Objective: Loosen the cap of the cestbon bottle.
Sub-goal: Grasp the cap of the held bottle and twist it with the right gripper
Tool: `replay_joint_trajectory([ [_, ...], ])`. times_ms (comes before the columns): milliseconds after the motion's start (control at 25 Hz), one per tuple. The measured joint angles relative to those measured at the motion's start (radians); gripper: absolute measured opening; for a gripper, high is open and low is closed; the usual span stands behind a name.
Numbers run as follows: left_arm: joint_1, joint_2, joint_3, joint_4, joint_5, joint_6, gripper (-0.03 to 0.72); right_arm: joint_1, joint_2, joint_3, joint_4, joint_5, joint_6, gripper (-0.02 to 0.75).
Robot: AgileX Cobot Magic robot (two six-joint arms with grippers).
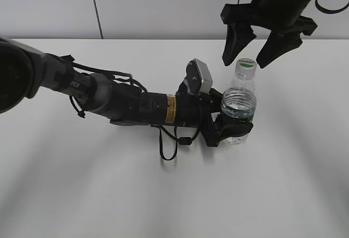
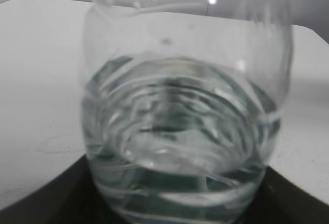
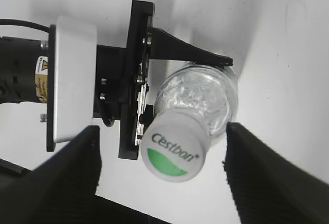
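Observation:
The cestbon bottle (image 1: 239, 104) stands upright on the white table, clear, partly filled with water. Its white cap (image 1: 246, 66) with a green patch is on top. My left gripper (image 1: 232, 126) is shut on the bottle's lower body; the bottle fills the left wrist view (image 2: 185, 131). My right gripper (image 1: 245, 60) hangs open just above the cap, a finger on each side, not touching it. In the right wrist view the cap (image 3: 176, 151) sits between the two open fingers (image 3: 162, 170), with the bottle shoulder (image 3: 198, 95) behind it.
The white table (image 1: 82, 183) spreads around the bottle. The left arm (image 1: 109, 99) lies across the table from the left, with a cable loop (image 1: 169, 148) below it. A pale wall stands behind.

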Motion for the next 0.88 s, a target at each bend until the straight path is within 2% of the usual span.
replay_joint_trajectory([
  [240,0.000,0.000,0.000,0.000,0.000,0.000,0.502,0.000,0.000,0.000,-0.012,0.000,0.012,0.447],
  [440,0.000,0.000,0.000,0.000,0.000,0.000,0.502,0.000,0.000,0.000,-0.026,0.000,0.001,0.302],
  [640,0.001,0.000,0.000,0.000,0.000,0.000,0.502,0.000,0.000,0.000,-0.030,0.000,-0.048,0.251],
  [880,0.001,0.000,0.000,0.000,0.000,0.000,0.502,0.000,0.000,-0.002,-0.033,0.000,-0.124,0.242],
])
